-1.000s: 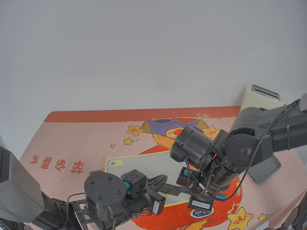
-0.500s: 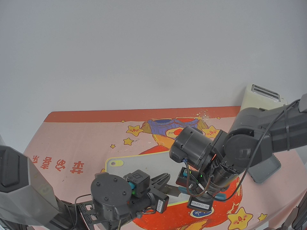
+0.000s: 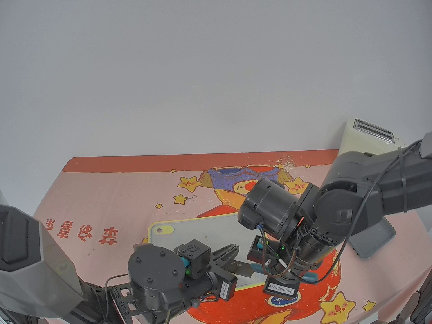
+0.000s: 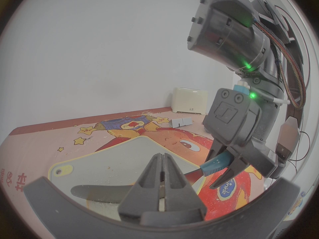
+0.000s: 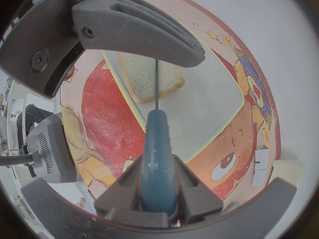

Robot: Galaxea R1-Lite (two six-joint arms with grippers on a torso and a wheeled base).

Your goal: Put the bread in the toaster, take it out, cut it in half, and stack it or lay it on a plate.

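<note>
one knife (image 5: 157, 140) — in right gripper (image 5: 158, 190)

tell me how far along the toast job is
Done: the bread is out of the toaster, lying on the cutting board. In hand: the right gripper holds the knife, blade over the slice, the left gripper shut beside it. Left: the cut, then plating the halves.

Matt plastic board (image 3: 194, 230) (spongy bread (image 5: 146, 75))
</note>
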